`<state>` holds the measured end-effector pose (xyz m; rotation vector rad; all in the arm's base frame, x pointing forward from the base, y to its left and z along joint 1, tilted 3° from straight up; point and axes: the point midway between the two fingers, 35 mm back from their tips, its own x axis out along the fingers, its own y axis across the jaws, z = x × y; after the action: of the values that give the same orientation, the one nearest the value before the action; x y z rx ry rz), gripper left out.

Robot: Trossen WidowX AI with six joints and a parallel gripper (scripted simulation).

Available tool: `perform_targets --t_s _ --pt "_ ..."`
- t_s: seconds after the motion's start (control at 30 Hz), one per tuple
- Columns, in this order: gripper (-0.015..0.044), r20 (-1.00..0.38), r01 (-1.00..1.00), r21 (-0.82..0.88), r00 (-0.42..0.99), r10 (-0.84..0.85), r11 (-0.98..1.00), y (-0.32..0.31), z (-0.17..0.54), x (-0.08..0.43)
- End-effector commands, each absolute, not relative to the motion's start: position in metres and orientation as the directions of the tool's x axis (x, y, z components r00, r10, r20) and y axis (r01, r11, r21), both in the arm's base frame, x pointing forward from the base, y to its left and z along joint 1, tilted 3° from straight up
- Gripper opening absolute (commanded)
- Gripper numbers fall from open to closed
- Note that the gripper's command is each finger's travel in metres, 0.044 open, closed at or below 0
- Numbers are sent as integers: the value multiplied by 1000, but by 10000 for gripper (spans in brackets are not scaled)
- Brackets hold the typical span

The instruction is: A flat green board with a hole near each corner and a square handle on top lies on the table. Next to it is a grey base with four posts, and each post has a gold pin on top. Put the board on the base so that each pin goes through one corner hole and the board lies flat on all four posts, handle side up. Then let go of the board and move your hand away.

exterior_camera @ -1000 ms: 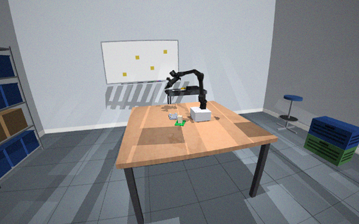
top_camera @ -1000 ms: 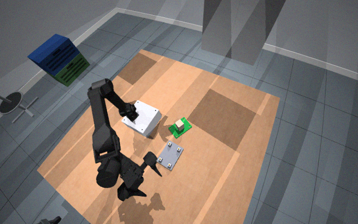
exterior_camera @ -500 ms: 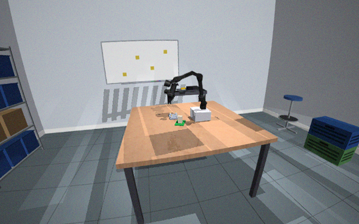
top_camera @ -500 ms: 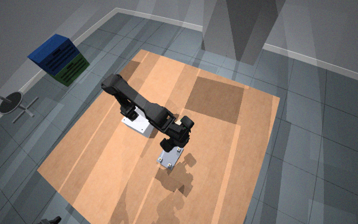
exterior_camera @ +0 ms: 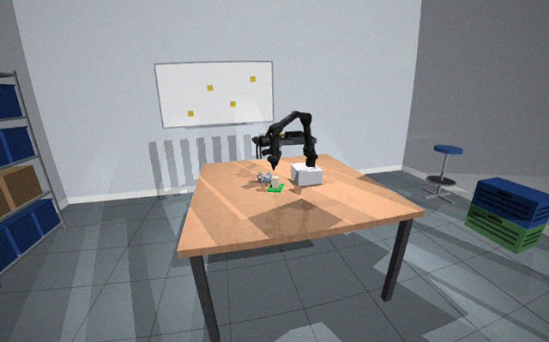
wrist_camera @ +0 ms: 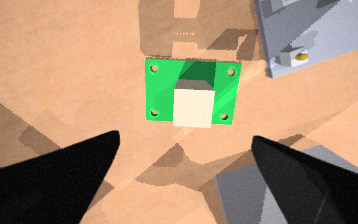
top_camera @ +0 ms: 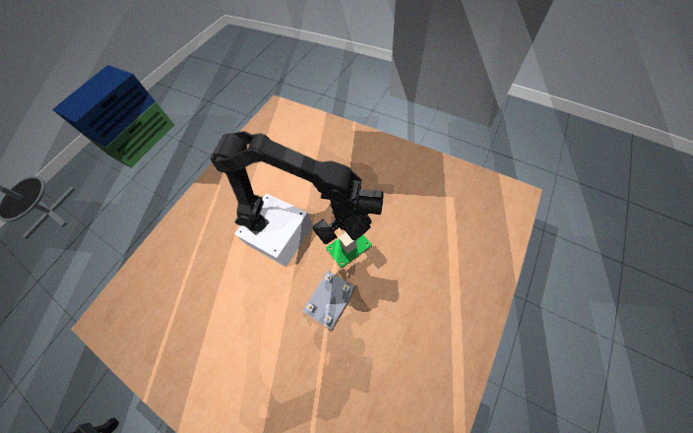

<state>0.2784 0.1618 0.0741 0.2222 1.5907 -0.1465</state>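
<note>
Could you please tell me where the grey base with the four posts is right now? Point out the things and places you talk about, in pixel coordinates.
In the top view, the grey base [top_camera: 321, 301] [exterior_camera: 265, 178] [wrist_camera: 320, 35] sits on the table just below the green board [top_camera: 337, 253] [exterior_camera: 270, 189] [wrist_camera: 162, 92].

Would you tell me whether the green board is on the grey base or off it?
Off: the green board lies on the table, beside the grey base.

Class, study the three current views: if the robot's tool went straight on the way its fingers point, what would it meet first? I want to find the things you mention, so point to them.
Probably the cream square handle [top_camera: 347, 238] [exterior_camera: 275, 181] [wrist_camera: 193, 108], with the open tool [top_camera: 341, 235] [exterior_camera: 273, 168] [wrist_camera: 185, 139] angled down near it; depth is unclear, so it might pass beside the handle to the tabletop.
</note>
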Motion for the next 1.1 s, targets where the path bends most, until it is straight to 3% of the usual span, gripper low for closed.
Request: perform_targets --t_s 0.0,0.13,1.07 --pt "440 -999 246 29 -29 37 969 157 69 276" --pt "440 -999 246 29 -29 37 969 157 37 275" --pt "440 -999 246 29 -29 37 969 159 -3 275"
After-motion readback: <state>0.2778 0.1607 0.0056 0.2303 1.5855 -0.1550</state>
